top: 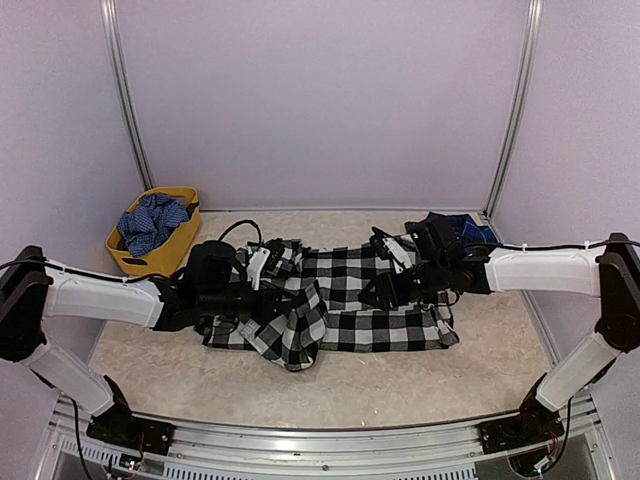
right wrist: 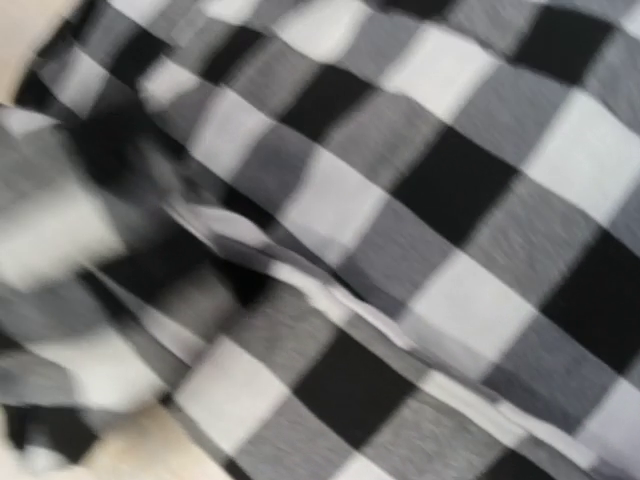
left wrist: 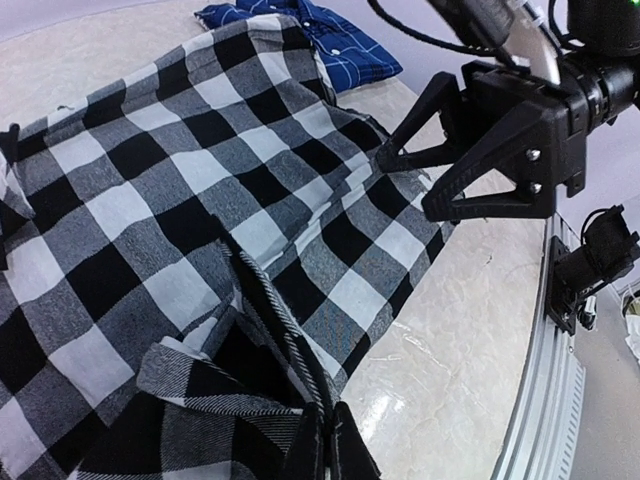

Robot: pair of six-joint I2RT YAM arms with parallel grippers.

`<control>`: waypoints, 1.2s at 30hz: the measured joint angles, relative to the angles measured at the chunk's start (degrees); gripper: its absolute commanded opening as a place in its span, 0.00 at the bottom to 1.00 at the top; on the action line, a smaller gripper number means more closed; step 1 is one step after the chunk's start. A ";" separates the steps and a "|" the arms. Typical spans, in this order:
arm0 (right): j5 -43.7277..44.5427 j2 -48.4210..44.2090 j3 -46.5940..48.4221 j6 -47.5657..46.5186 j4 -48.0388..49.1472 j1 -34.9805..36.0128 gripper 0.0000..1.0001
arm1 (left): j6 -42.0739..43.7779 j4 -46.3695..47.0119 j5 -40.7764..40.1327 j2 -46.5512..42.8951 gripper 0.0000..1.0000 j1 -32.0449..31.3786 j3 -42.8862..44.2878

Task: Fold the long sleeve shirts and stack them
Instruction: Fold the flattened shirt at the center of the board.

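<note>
The black-and-white check shirt (top: 370, 300) lies spread across the middle of the table. It also fills the left wrist view (left wrist: 200, 180) and the blurred right wrist view (right wrist: 400, 250). My left gripper (top: 268, 298) is shut on a folded edge of it (left wrist: 325, 455), with cloth bunched around the fingers. My right gripper (top: 378, 293) is over the shirt's right half. In the left wrist view the right gripper (left wrist: 408, 185) has its jaws apart, tips above the cloth. The navy blue plaid shirt (top: 462, 226) lies folded at the back right (left wrist: 330, 40), behind my right arm.
A yellow basket (top: 140, 262) holding blue patterned cloth (top: 150, 222) stands at the back left. White walls close in the table on three sides. A metal rail (top: 320, 440) runs along the near edge and also shows in the left wrist view (left wrist: 545, 400).
</note>
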 measured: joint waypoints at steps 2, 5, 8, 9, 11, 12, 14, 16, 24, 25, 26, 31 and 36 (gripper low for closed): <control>-1.07 -0.68 -1.25 1.11 2.69 0.33 0.65 | -0.52 1.40 -0.55 2.58 0.17 -0.81 0.00; -2.43 -0.76 -3.98 3.10 6.86 1.62 0.67 | -0.79 2.08 -1.03 5.51 0.35 -1.77 -0.09; -3.43 -0.35 -5.97 5.38 9.81 3.13 0.67 | -0.76 2.84 -0.85 6.43 0.46 -2.78 -0.83; -3.58 0.00 -6.19 6.03 10.73 3.58 0.68 | -0.76 3.26 -0.52 6.43 0.50 -3.06 -1.25; -3.54 1.09 -6.21 7.54 12.68 4.52 0.67 | -0.57 4.11 0.28 6.43 0.54 -3.48 -1.90; -3.48 1.62 -6.21 8.15 13.49 4.96 0.68 | -0.61 4.59 0.81 6.43 0.56 -3.65 -2.27; -3.28 2.60 -6.08 9.09 14.49 5.77 0.68 | -0.50 5.16 1.55 6.43 0.59 -4.09 -2.78; -2.99 3.69 -5.70 9.97 15.08 6.51 0.67 | -0.39 5.38 2.03 6.43 0.60 -4.44 -2.82; 0.50 4.59 -4.33 10.93 14.86 7.61 0.67 | -0.79 5.81 -1.49 6.43 0.61 -4.68 -2.95; 0.98 4.59 -3.93 10.86 14.75 7.98 0.68 | -0.92 6.05 -2.05 6.27 0.63 -4.66 -3.30; 1.73 4.74 -3.37 10.69 14.60 8.61 0.68 | -1.03 6.25 -2.29 6.01 0.65 -4.61 -3.76; 4.31 7.93 1.27 9.62 14.14 12.11 0.68 | -2.03 8.39 -2.21 3.76 0.91 -3.98 -8.02; 5.66 12.66 5.40 8.04 13.00 13.90 0.68 | -2.80 9.86 -2.27 -0.55 0.99 -3.23 -12.33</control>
